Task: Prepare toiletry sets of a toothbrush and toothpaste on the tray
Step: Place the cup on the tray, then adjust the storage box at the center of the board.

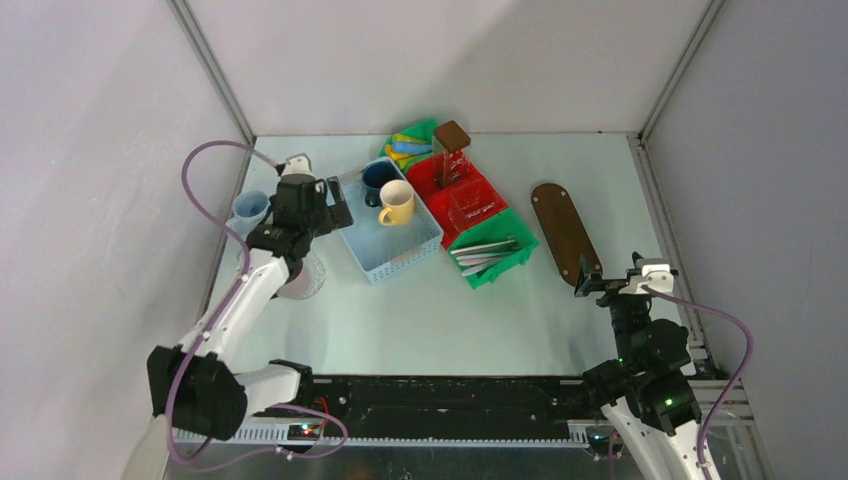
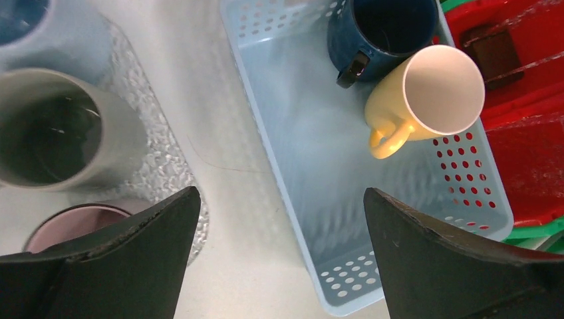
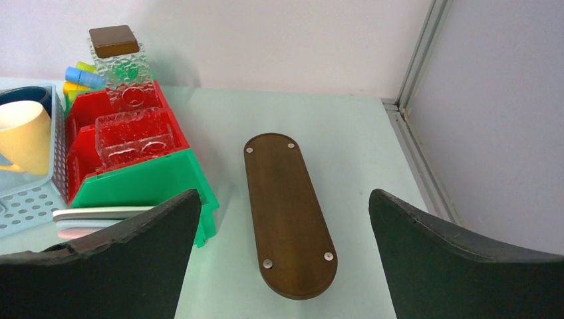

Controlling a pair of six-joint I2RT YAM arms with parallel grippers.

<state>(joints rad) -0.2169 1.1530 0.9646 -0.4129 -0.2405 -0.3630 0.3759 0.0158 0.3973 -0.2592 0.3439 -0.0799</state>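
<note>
Stage: hovering with left hand (image 2: 281, 194) spread wide and empty over the pale blue basket (image 2: 266, 153), cream mug (image 2: 425, 93) and dark blue mug (image 2: 386, 30) standing toward its far end, nearer this arm; holding right hand (image 3: 284, 195) equally wide, gripping nothing, just near of the tray (image 3: 286, 226), lying bare at right, long axis running near-to-far.

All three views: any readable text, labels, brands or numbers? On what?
None readable.
The yellow mug, dark blue mug, blue basket, red bins and tray look plain.
The tubes behind the bins are too small to show any print.
</note>
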